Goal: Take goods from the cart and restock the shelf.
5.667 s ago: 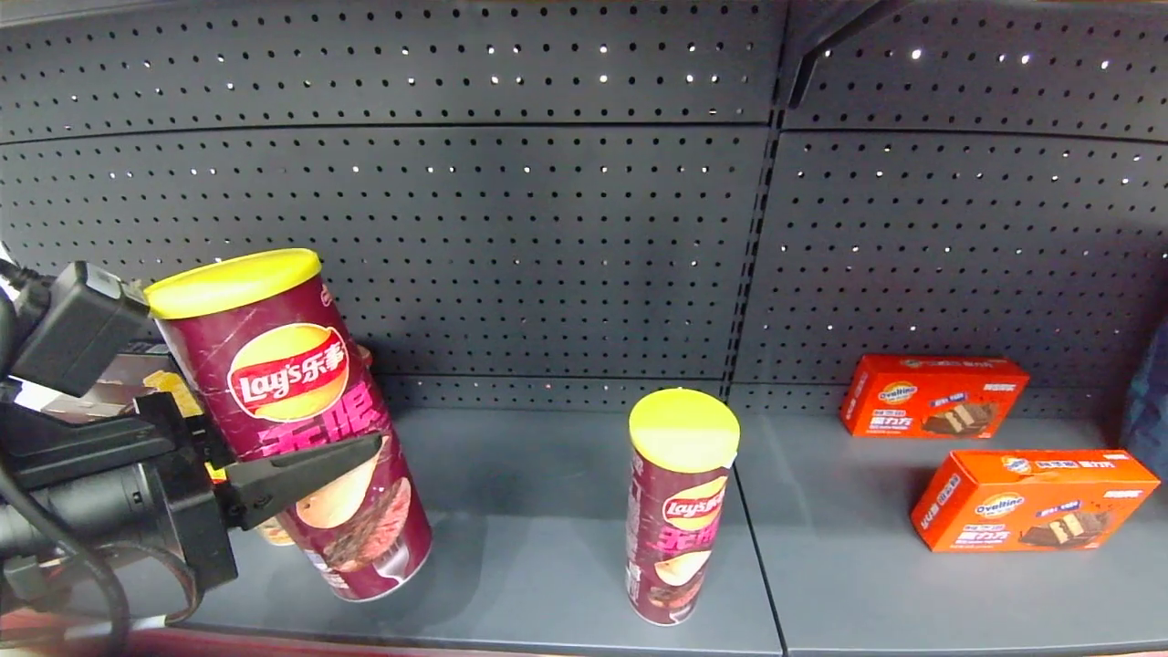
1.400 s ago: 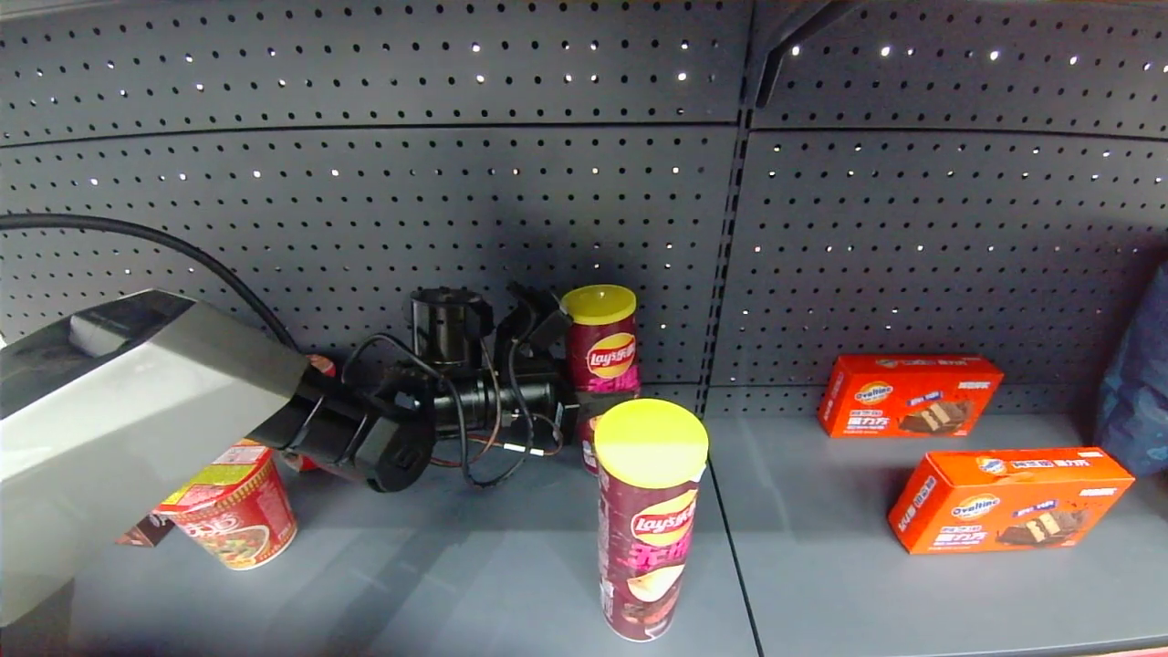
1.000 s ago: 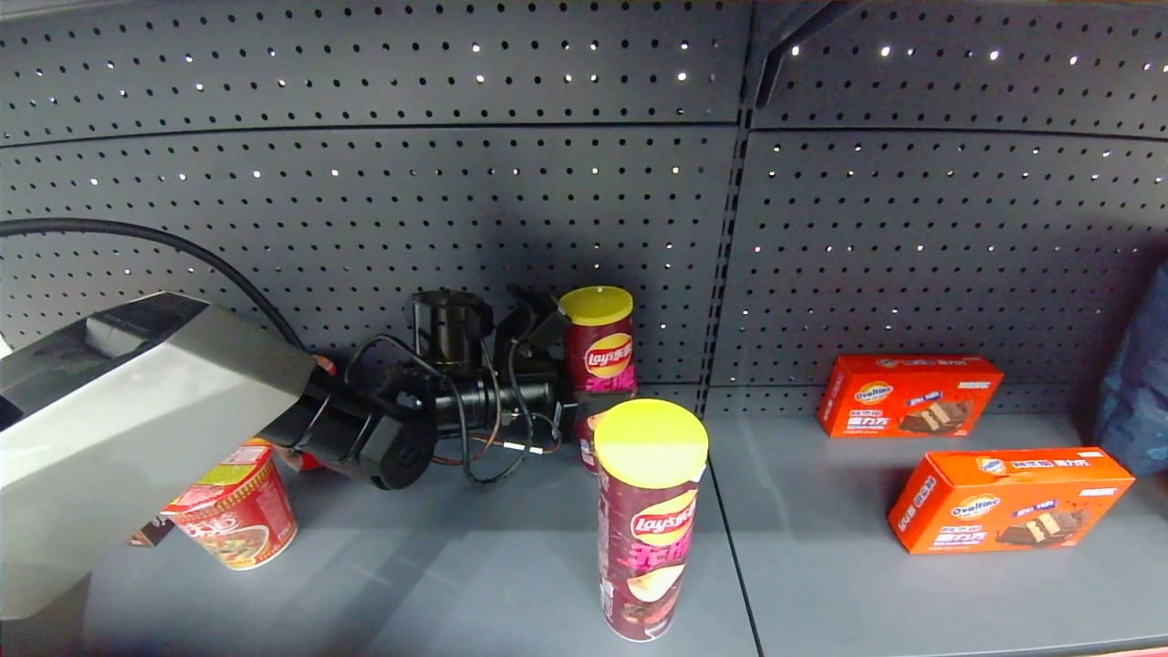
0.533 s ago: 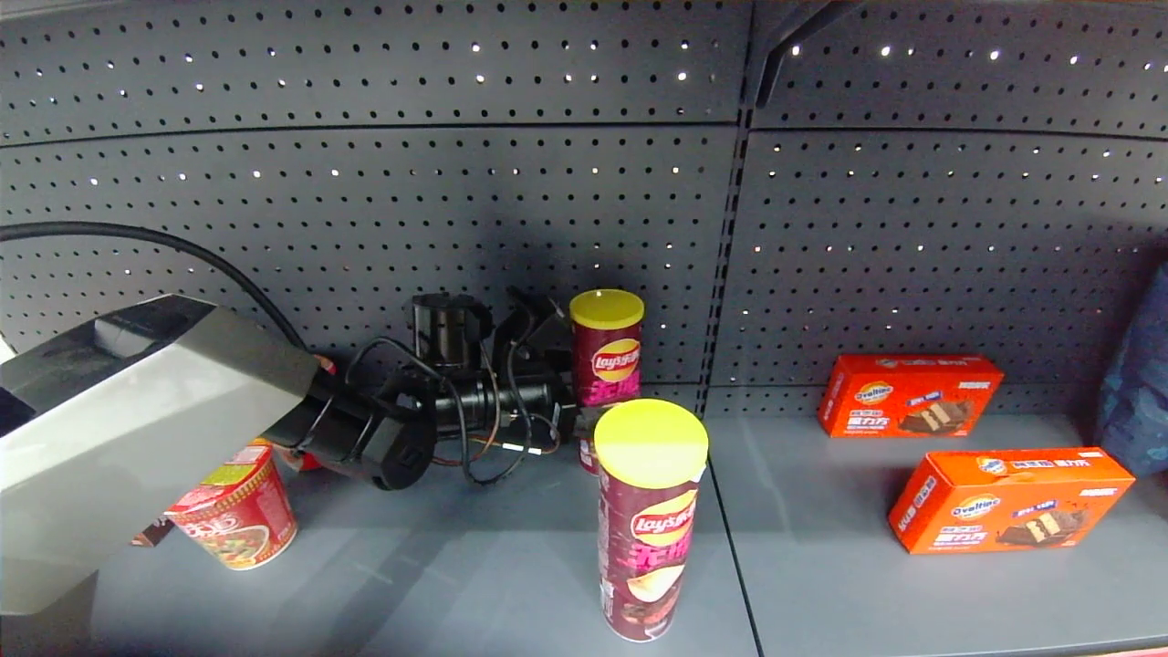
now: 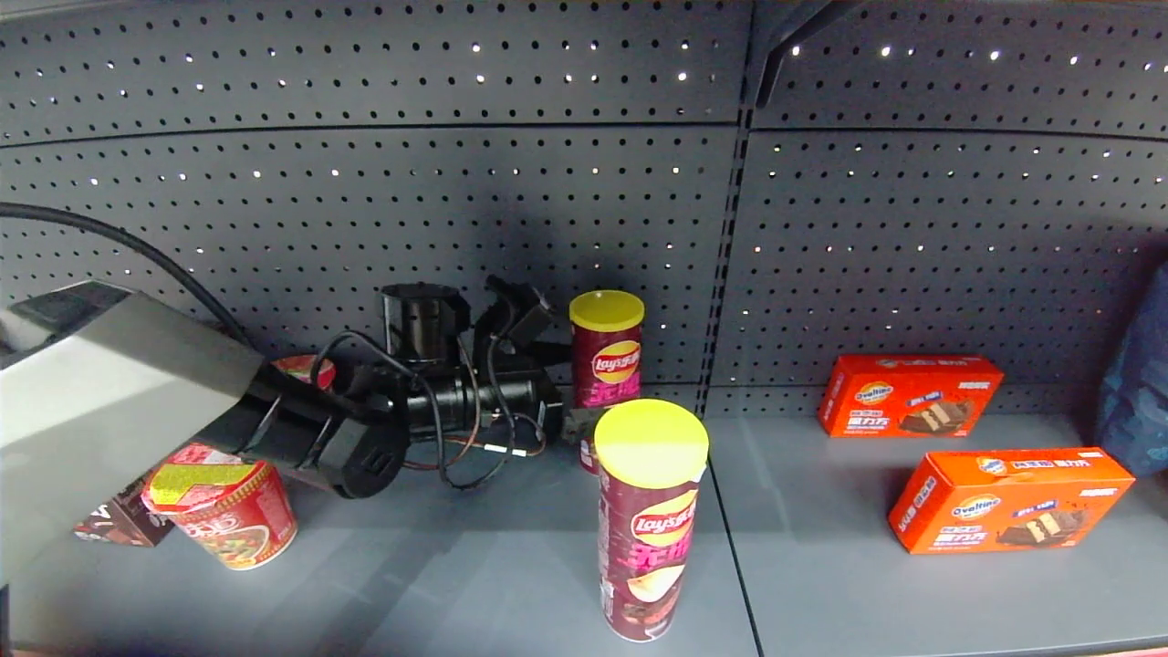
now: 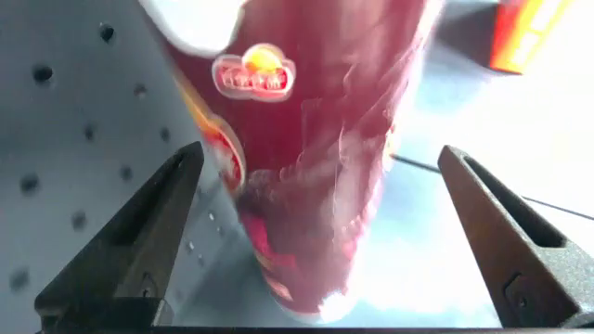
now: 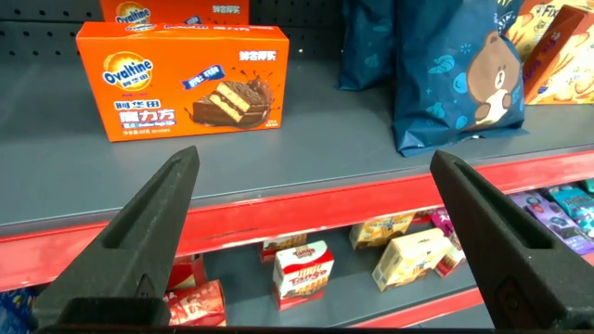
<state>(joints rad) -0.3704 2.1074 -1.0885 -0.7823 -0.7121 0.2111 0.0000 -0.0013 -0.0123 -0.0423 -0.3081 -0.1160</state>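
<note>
Two maroon chip cans with yellow lids stand upright on the grey shelf [image 5: 456,566]. One can [image 5: 606,365] is at the back against the pegboard, the other [image 5: 650,525] is near the front edge. My left arm lies low across the shelf, and my left gripper [image 5: 566,388] is open beside the back can. In the left wrist view that can [image 6: 316,111] stands between the spread fingers of the left gripper [image 6: 320,153], with a gap on each side. My right gripper [image 7: 316,156] is open and holds nothing, out in front of the shelf's right part.
Two orange snack boxes [image 5: 912,394] [image 5: 1008,499] lie on the right half of the shelf; one box [image 7: 182,79] faces the right wrist. A red noodle cup [image 5: 224,506] and a brown box [image 5: 119,520] sit under my left arm. A blue bag [image 7: 455,74] stands far right.
My left gripper carried the can to the back of the shelf, set it upright and opened. The arm has since drawn back a little to the left.
</note>
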